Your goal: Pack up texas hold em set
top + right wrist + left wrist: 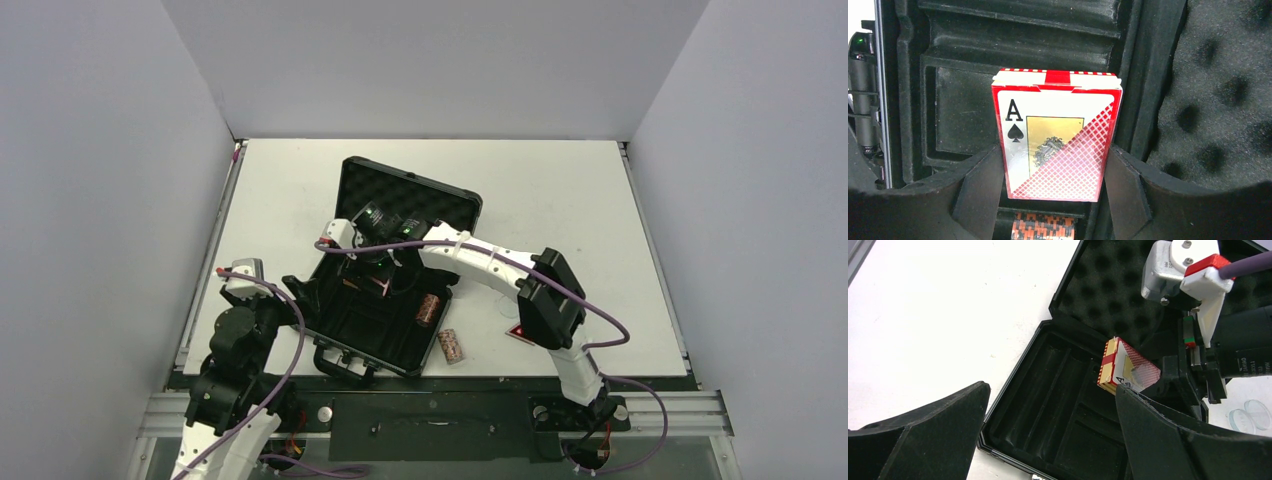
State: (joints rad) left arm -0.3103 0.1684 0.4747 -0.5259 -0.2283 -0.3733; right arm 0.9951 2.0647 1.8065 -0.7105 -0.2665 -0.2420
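At about 8 o'clock on the white surface [560,190] we see the left fingers [923,440] spread wide and holding nothing, at the 9 o'clock edge of the open black case [360,335]. The case lies mid-surface, with its egg-crate foam lid [400,200] propped up toward 12 o'clock. Over the moulded tray, near the hinge, the right fingers [975,195] clamp the red-and-white card box [1058,145] by its two long sides, the ace-of-spades face toward the wrist camera. One chip roll [430,308] lies in the tray at its 3 o'clock side. A second chip roll [452,345] lies on the surface just outside the case's 4 o'clock corner. Farther toward 3 o'clock, the small red-black triangle [517,330] lies on the surface beside the right arm.
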